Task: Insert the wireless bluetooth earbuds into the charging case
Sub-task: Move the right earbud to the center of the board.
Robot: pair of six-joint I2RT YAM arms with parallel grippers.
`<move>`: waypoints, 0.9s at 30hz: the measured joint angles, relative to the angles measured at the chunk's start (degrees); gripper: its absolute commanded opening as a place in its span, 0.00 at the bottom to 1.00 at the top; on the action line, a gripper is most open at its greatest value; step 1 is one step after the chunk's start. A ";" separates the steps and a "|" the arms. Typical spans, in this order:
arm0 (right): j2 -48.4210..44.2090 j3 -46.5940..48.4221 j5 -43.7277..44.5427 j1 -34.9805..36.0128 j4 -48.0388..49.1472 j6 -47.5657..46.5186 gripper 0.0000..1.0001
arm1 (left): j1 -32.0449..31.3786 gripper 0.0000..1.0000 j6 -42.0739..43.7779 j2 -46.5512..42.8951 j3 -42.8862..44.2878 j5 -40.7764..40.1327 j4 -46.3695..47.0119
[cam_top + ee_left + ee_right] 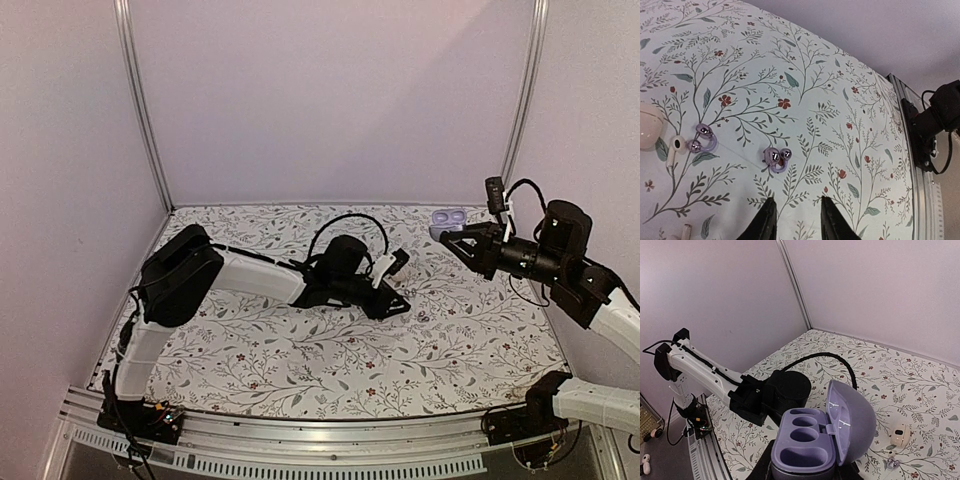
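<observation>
Left tool, jaws apart and empty, hovers just short of the nearer earbud on the bench; it should centre, then pinch gently, while the right tool clamps the open charging case aloft.

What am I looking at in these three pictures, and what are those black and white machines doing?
These are two robot arms, the left arm and the right arm, fixed at the near edge of a flowered table. One picture looks down from above. The other two come from a small camera on each wrist. Each arm ends in a two-finger pincer. The right pincer holds a purple case with its lid open and both sockets empty. The left pincer is open and empty, low over the table. A purple earbud lies just ahead of it and another off to the side. A cream case and a white earbud also lie there.
</observation>
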 measured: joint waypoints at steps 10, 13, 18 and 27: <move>-0.66 0.00 0.00 0.00 -0.20 -0.33 0.00 | -0.48 0.29 -2.67 6.51 5.38 -0.76 2.14; -0.74 0.00 0.00 0.00 -0.35 -0.46 0.00 | -0.74 0.29 -3.13 8.31 6.97 -1.73 2.54; -0.83 0.00 -0.07 0.00 -0.59 -0.66 0.00 | -0.94 0.29 -3.54 10.71 8.74 -3.08 2.56; -1.11 0.00 -0.48 -0.02 -1.27 -1.29 0.00 | -1.07 0.28 -3.76 16.31 15.28 -3.23 2.29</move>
